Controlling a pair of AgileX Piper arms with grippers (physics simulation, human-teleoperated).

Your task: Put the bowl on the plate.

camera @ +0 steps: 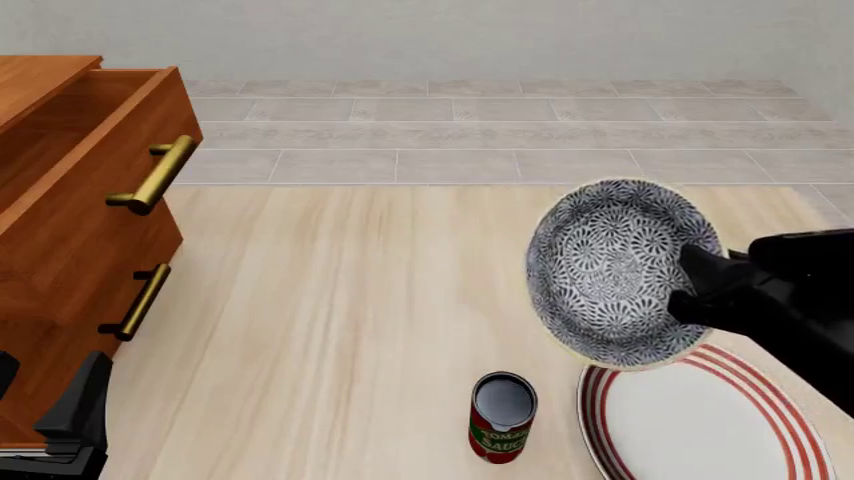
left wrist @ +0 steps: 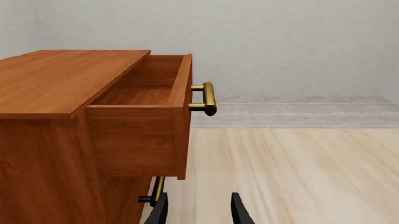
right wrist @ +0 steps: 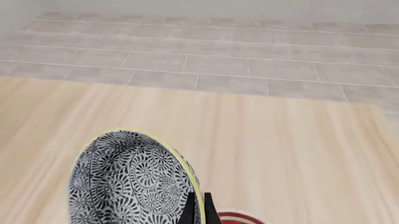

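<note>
The blue-grey floral bowl [camera: 607, 270] hangs in the air, tilted so its inside faces the front camera, above the far left edge of the plate [camera: 707, 425]. My right gripper [camera: 697, 285] is shut on the bowl's rim at its right side. The right wrist view shows the bowl [right wrist: 128, 182] with the fingertips [right wrist: 188, 211] pinching its cream rim, and a sliver of the plate's red ring [right wrist: 240, 217] below. The white plate with red rings lies at the front right of the table. My left gripper [left wrist: 198, 210] stands open and holds nothing, near the wooden cabinet.
A wooden cabinet [camera: 67, 230] with brass handles stands at the left, its top drawer [left wrist: 146, 105] pulled open. A red can [camera: 502, 415] stands upright just left of the plate. Tiled floor lies beyond the table's far edge.
</note>
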